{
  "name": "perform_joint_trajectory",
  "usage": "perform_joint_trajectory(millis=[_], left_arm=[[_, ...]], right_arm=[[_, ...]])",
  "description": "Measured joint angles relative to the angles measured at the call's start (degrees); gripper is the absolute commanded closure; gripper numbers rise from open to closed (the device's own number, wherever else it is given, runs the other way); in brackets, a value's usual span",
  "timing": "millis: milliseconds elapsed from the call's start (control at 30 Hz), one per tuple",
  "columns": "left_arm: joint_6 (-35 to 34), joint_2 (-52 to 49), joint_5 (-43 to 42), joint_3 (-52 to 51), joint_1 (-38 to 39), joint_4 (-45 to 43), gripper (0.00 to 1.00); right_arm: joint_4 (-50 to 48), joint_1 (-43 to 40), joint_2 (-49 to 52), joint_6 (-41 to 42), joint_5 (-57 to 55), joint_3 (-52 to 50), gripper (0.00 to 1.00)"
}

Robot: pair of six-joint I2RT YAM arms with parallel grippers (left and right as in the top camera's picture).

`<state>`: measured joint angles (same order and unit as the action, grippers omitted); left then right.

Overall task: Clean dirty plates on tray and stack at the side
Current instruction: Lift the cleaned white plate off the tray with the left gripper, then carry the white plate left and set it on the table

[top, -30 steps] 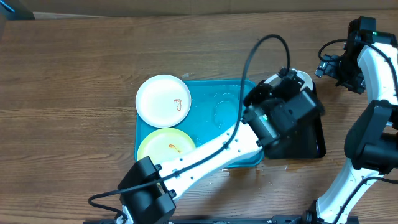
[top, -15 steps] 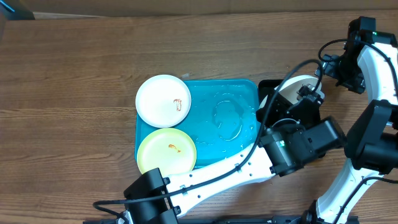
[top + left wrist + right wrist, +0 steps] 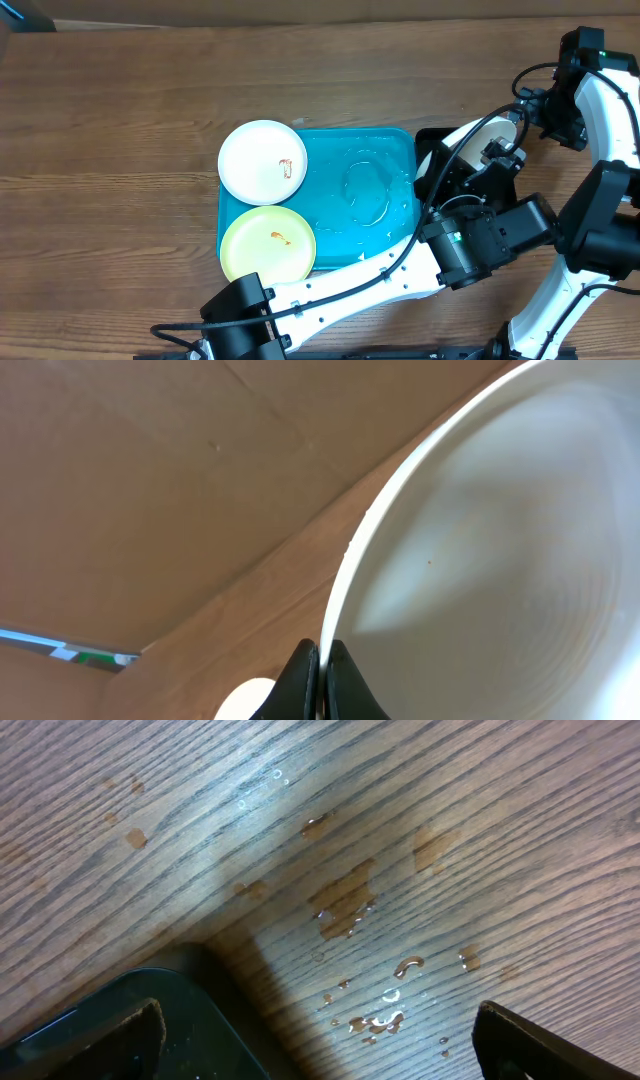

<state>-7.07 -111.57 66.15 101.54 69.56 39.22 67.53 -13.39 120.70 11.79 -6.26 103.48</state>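
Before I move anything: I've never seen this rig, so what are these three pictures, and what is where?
These are two robot arms at a wooden table, each ending in a two-finger gripper. The overhead picture looks straight down. A blue tray carries a white plate and a yellow-green plate, both with reddish smears. The left arm reaches across to the right, by a black tray. Its wrist camera shows the left gripper shut on the rim of a third plate, also white. The right wrist camera looks down at wet wood. The right gripper is open and holds nothing.
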Motion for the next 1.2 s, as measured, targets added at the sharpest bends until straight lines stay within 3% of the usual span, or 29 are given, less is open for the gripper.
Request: perform_joint_trajectory(millis=[200,500,733,833,1200], left_arm=[[-0.2,0.0,-8.2,0.0,-1.8,0.6,0.96],[-7.2,0.0,-33.6,0.1,-14.1,6.8,0.96],[-12.4,0.0,-62.9,0.1,-32.3,12.7,0.96],[-13.0,0.0,-70.9,0.2,-41.6,17.0,0.96],[-10.8,0.0,-78.1,0.3,-75.4,30.1,0.96]], right_arm=[[0.0,0.0,0.0,0.0,0.0,0.0,0.0],[0.0,0.0,0.0,0.0,0.0,0.0,0.0],[0.0,0.0,0.0,0.0,0.0,0.0,0.0],[0.0,0.0,0.0,0.0,-0.1,0.0,0.0],[0.0,0.0,0.0,0.0,-0.1,0.0,0.0]])
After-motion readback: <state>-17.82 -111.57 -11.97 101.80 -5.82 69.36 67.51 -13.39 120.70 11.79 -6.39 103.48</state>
